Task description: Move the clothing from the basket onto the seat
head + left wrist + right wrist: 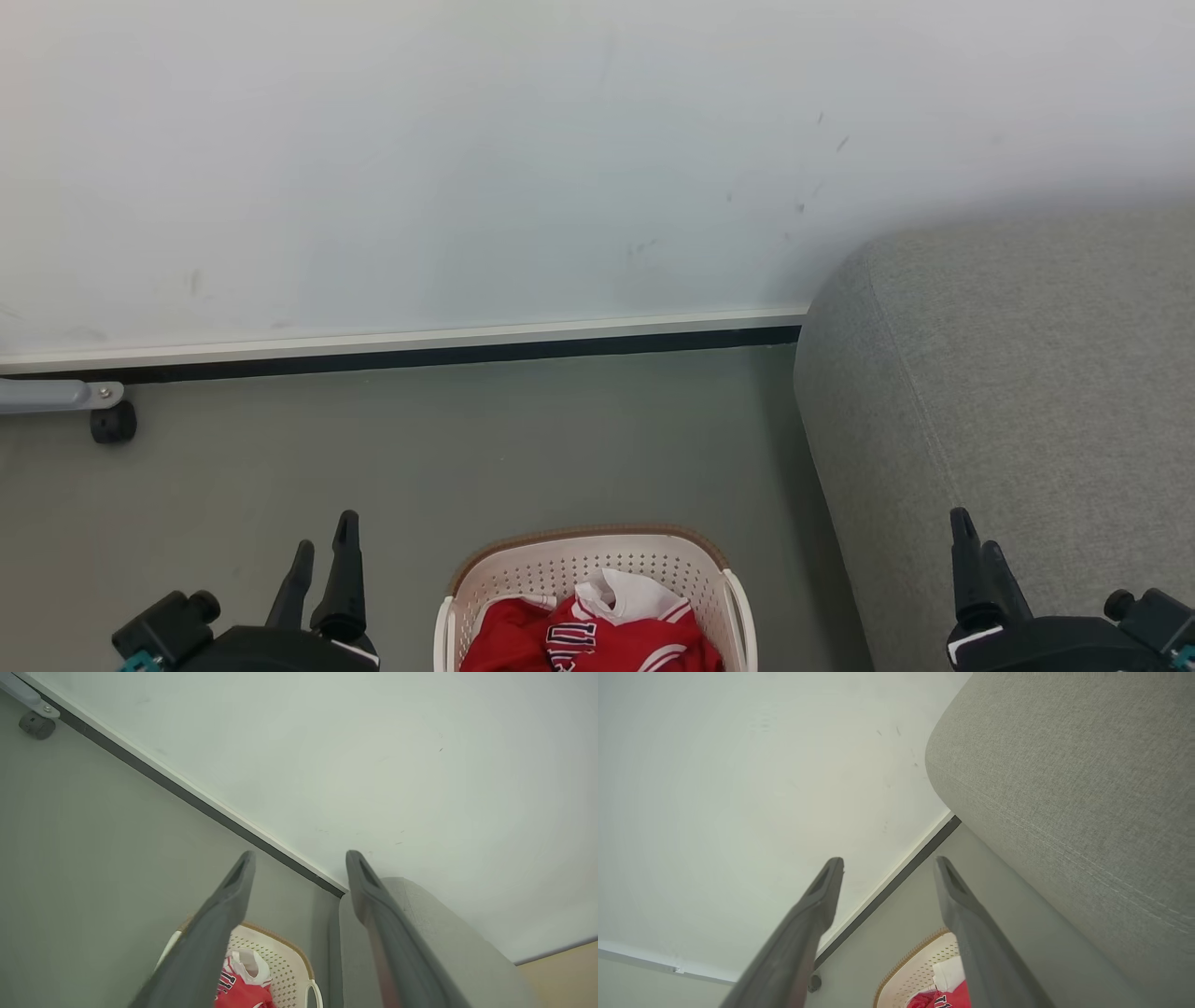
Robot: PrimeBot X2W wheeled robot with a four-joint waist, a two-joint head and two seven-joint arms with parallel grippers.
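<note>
The two grippers sit nearest, at the bottom edge of the head view. The left gripper (pixel 325 532) hangs over bare floor (pixel 523 448) to the left of the basket (pixel 560 566). The right gripper (pixel 974 534) hangs in front of the seat (pixel 1018 392). Each has its two dark fingers spread apart with nothing between them, as both wrist views show.

The basket stands on the floor between the grippers, cut off by the lower frame edge. Its curved brown far rim faces the wall (pixel 467 159). A narrow strip of floor separates its right handle from the seat's side. Because the basket runs out of frame, its long axis cannot be told.

The clothing (pixel 607 642) lies inside the basket as a crumpled red heap. A white panel is bunched up at the far side and dark lettering shows near the middle. The heap has no clear long axis or heading.

The seat's rounded end faces the robot's left, and its edge runs from the wall toward the robot. Open floor stretches from the basket to the dark baseboard (pixel 420 353) and out to the left. There a black caster (pixel 113 423) under a grey bar (pixel 51 395) stands by the wall.
</note>
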